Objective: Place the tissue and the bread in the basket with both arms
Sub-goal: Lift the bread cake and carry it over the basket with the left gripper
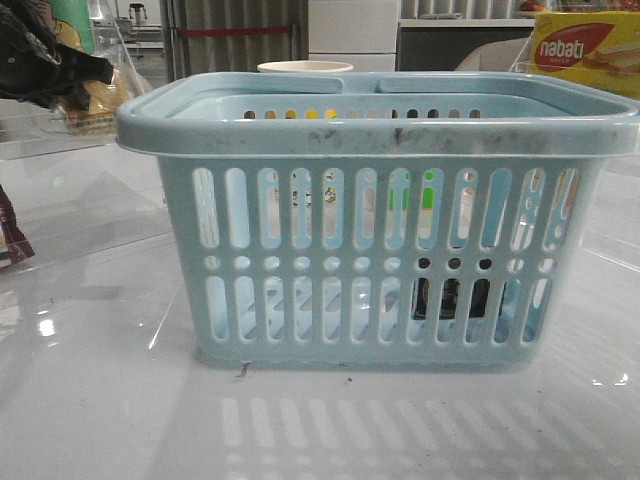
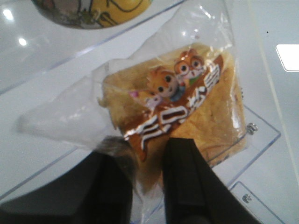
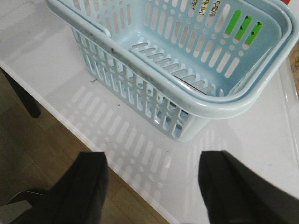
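The pale blue basket (image 1: 380,130) stands in the middle of the table and also shows in the right wrist view (image 3: 140,65). A small dark tissue pack (image 1: 450,296) shows through the slots, on the basket floor at its right end. My left gripper (image 1: 55,62) is at the far left, about level with the basket rim. It is shut (image 2: 147,179) on the corner of the clear bag of tan bread (image 2: 187,107), which hangs from it (image 1: 95,98). My right gripper (image 3: 152,186) is open and empty, over the table's front edge, short of the basket.
A yellow-and-red nabati box (image 1: 585,50) stands behind the basket on the right, and a white cup (image 1: 305,68) behind its middle. A dark red packet (image 1: 10,240) lies at the left edge. A green-and-yellow can or cup sits beyond the bread. Wooden floor (image 3: 42,154) lies past the table edge.
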Robot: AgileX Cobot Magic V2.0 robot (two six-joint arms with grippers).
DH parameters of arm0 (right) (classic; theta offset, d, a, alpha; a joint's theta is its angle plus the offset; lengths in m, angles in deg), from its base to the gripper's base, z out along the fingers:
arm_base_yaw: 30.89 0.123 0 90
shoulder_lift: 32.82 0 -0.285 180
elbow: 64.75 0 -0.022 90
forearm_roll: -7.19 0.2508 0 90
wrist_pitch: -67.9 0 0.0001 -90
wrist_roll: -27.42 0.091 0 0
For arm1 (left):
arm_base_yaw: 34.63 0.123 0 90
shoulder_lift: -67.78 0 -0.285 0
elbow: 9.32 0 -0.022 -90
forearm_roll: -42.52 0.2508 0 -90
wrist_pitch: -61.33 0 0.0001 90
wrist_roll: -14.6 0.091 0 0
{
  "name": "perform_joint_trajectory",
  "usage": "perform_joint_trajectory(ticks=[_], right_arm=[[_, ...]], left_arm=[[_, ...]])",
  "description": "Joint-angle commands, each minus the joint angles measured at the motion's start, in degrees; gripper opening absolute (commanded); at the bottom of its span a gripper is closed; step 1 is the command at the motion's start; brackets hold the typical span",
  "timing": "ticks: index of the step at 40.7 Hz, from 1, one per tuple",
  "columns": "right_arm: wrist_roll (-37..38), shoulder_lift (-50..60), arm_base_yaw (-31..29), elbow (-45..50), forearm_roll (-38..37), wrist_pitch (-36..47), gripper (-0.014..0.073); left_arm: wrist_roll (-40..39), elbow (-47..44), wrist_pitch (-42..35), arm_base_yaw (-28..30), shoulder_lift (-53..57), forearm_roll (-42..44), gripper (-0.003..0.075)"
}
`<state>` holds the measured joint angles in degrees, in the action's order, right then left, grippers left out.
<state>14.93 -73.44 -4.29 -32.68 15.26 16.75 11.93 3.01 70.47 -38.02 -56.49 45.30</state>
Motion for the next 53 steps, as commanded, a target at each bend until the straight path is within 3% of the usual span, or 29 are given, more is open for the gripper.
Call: perform_joint_trajectory(ticks=[1, 9, 29, 35, 40, 53], right_arm=[[-0.62, -0.11, 0.05, -1.50, -0.17, 3.57, 0.0519], [-0.62, -0.11, 0.05, -1.50, -0.17, 3.57, 0.0519], [-0.62, -0.11, 0.05, -1.50, -0.17, 3.57, 0.0519], [-0.62, -0.11, 0.05, -1.50, -0.17, 3.57, 0.0519], [-0.62, -0.11, 0.05, -1.50, -0.17, 3.57, 0.0519], [-0.62, -0.11, 0.05, -1.50, -0.17, 3.57, 0.0519]], left_arm=[[-0.45, 2.09, -3.27, 0.03, 4.51, -0.42, 0.0158], [-0.45, 2.09, 3.37, -0.10, 9.89, -0.42, 0.0093], [1.85, 2.09, 20.79, -4.04, 28.74, -0.29, 0.0091], [9.32, 2.09, 27.98, -8.90, 33.66, -0.29, 0.0091], [10.44, 2.09, 33.59, -14.33, 35.72, -0.29, 0.0091], [10.44, 2.09, 36.52, -29.00, 33.29, -0.39, 0.0091]])
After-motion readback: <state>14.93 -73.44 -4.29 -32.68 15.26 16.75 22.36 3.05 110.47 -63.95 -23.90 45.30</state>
